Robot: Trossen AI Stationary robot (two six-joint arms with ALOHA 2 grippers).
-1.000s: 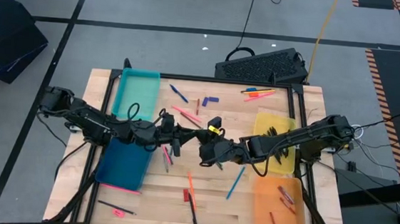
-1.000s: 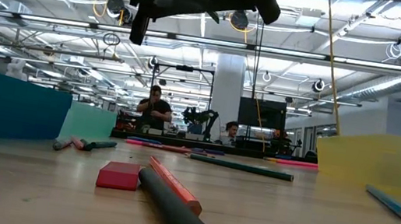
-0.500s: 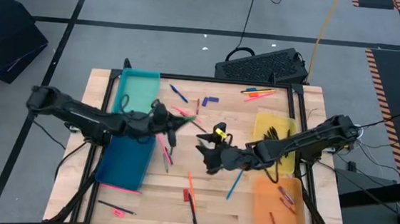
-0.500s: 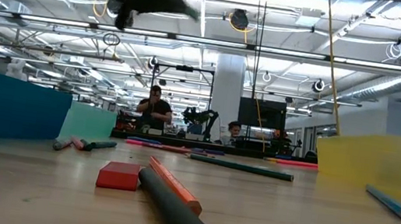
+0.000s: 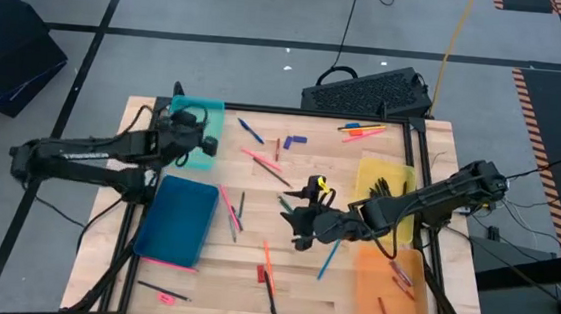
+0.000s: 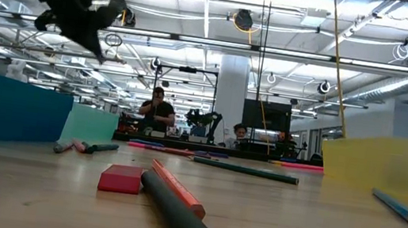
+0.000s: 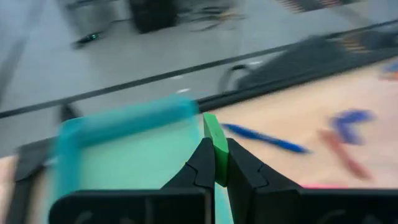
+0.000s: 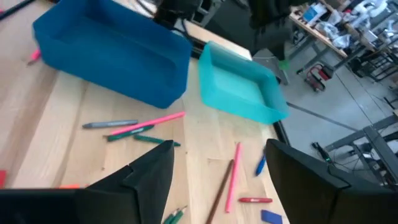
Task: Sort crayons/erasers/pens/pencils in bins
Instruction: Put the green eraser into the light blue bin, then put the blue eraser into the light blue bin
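- Swung since the earlier frame: left gripper (image 5: 204, 143), away from the table middle and over to the teal bin (image 5: 183, 149), now at that bin's right edge.
- Pinched between the left gripper's closed fingers (image 7: 202, 165): a green eraser (image 7: 216, 148), its end sticking out past the fingertips, above the teal bin's floor in the left wrist view.
- Raised well above the tabletop in the low view, at upper left: left gripper (image 6: 76, 0).
- Shifted slightly toward the table's near edge: right gripper (image 5: 300, 226), hanging over the middle of the wooden table (image 5: 299, 299), just beside a blue pencil (image 5: 330, 256).
- Spread wide and holding nothing: right gripper's fingers (image 8: 149, 171), seen in the right wrist view.
- Just beside the teal bin, toward the near edge on the left side: dark blue bin (image 5: 177, 221).
- On the right side: yellow bin (image 5: 377, 175), partly under the right arm, and orange bin (image 5: 399, 307) nearer the front edge, with a few short sticks inside.
- Scattered loose between the bins: pink, black, blue and orange sticks.
- Near the front centre: red eraser (image 5: 260, 274) beside an orange stick and a black one.
- Close to the camera in the low view: same red eraser (image 6: 121, 178) lying flat on the wood.
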